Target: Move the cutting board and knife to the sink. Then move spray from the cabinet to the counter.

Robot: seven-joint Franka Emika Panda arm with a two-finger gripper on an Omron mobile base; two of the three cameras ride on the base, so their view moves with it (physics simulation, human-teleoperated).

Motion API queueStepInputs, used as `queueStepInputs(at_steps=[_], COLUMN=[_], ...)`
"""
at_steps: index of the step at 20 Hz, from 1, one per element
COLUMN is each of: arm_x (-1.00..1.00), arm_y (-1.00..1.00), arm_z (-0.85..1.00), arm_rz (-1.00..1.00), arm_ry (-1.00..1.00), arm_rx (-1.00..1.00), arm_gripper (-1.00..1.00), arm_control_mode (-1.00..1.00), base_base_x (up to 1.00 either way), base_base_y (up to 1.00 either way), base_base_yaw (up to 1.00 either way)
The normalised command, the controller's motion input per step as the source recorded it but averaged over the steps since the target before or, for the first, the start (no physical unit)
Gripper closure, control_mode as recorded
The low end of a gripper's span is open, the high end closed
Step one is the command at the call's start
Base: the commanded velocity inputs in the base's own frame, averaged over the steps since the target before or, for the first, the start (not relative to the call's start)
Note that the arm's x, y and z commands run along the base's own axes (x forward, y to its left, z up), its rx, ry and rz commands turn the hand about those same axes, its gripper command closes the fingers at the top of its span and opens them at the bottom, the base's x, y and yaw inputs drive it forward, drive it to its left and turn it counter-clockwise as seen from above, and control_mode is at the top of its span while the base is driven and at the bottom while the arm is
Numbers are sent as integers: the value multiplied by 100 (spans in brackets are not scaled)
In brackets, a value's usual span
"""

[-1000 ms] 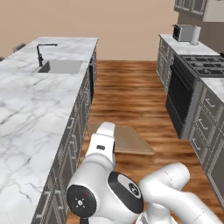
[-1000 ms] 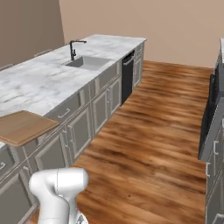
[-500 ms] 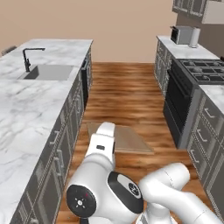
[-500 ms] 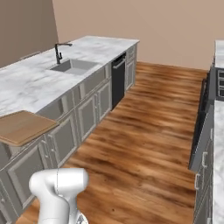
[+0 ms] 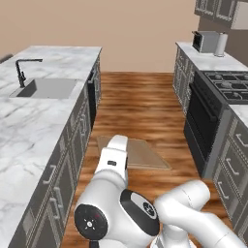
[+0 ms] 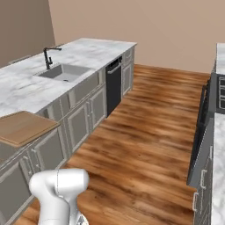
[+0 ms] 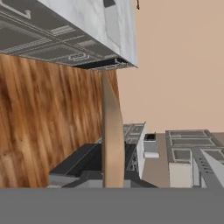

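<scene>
The cutting board was carried level above the wood floor, beside the counter and short of the sink farther along it. The gripper was clamped on the board's near edge, its fingertips hidden behind the wrist.

Board: light-brown wood, rounded corners, flat and level in mid-air over the floor, beside the counter front edge; edge-on in hand view. Sink set in counter
</scene>
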Motion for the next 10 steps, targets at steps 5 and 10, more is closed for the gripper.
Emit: queueStepInputs(at_steps=[5, 10], arm_x=[0, 0], arm_y=[0, 0], arm_z=[0, 0], arm_rz=[0, 0], arm_ry=[0, 0], arm_rx=[0, 0], arm_gripper=[100, 100], arm_control_mode=[100, 100], base_base_x=[36, 32], base_base_y=[-45, -51], base_base_yaw=[11, 12])
